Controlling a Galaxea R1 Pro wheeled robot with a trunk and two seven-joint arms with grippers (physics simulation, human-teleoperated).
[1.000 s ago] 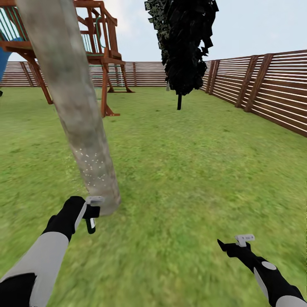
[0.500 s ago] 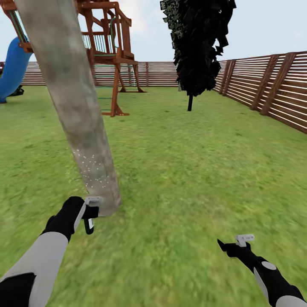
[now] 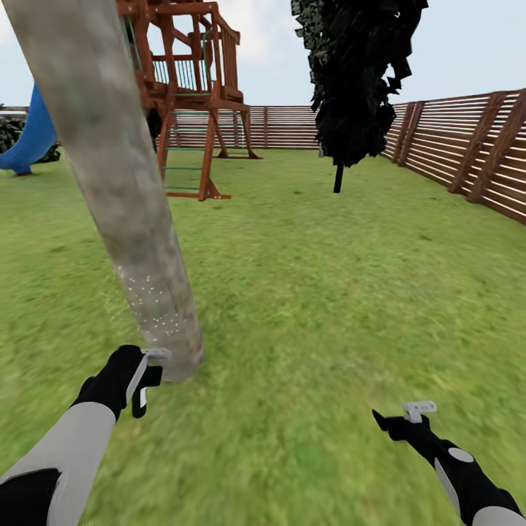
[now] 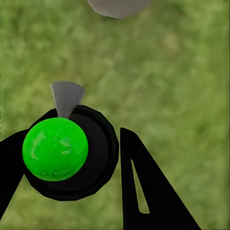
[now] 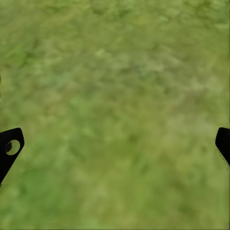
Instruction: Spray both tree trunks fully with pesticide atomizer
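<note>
Atomizer (image 4: 69, 152) sat clamped in L gripper (image 3: 146, 380) by trunk (image 3: 120, 183) base, pale flecks on bark there. Looked light, rigid, prob slick plastic; grip round the body, nozzle free. R gripper (image 3: 409, 416) spread wide over grass (image 5: 115, 96).

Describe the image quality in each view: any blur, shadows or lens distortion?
Head view: flat, even light; the grass smears near the arms, and the tree trunk leans from wide-angle stretch. Left wrist view: the pesticide atomizer between the fingers is sharp, the grass soft. Right wrist view: uniformly blurred grass, no cast shadows.
</note>
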